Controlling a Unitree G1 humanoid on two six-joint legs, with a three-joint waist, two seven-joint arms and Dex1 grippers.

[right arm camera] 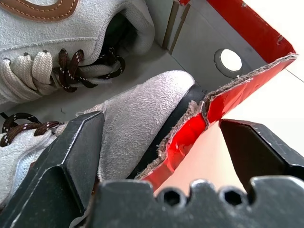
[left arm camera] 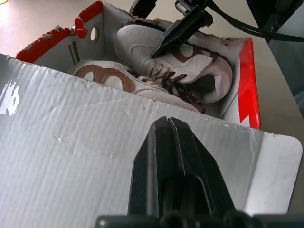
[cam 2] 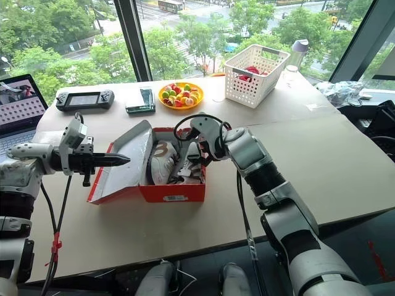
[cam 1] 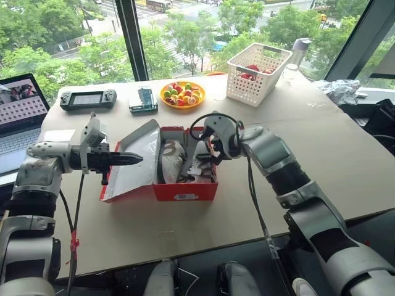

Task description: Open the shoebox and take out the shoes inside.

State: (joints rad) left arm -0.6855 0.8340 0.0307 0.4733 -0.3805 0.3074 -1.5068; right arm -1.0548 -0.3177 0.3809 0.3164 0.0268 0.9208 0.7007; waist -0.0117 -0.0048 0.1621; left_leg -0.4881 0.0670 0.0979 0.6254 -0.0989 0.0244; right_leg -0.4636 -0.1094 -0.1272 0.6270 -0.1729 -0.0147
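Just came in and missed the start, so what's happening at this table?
A robot is unpacking a red shoebox. Its left claw, shut, rests against the open lid, apparently holding it back. The right claw, open, reaches into the box with one finger on the near shoe and the other outside the torn box wall. Both shoes are still inside.

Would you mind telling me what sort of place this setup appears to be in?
Probably an office or lab on an upper floor. The large windows look down on trees and a street, and the table carries a laptop, a handheld game console and a bowl of fruit.
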